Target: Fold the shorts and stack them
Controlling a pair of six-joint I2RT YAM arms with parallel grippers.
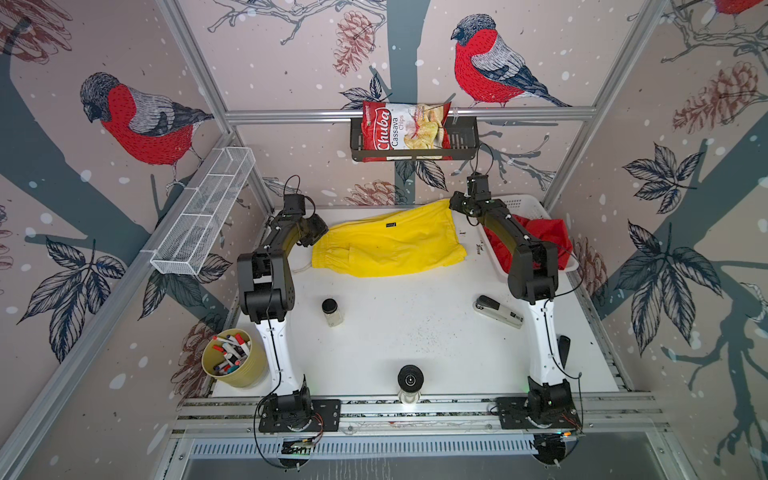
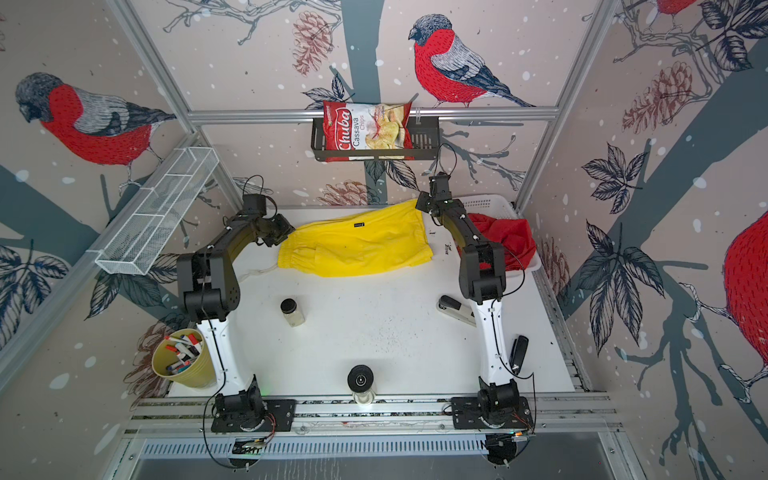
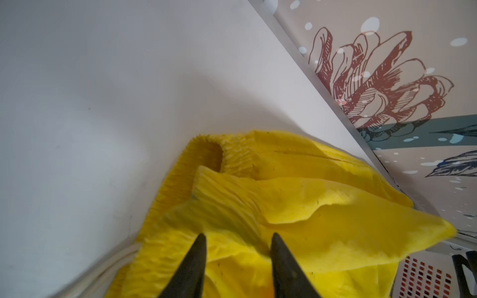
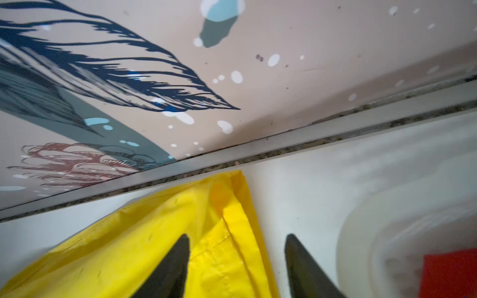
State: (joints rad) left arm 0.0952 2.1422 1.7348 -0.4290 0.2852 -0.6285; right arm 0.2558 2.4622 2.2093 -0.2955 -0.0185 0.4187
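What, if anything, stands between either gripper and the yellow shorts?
Nothing visible. The left gripper hangs open directly over the yellow shorts at the waistband end; the right gripper hangs open over their hem corner.

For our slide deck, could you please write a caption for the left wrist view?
Left gripper, fingers apart, over the crumpled yellow shorts on the white table.

Bright yellow shorts, bearing a small black logo, are lying along the white desk's far edge. In the white lattice basket at the far right corner, red shorts are showing. Red-breasted grey birds and brown pinecones are decorating the pinkish walls.
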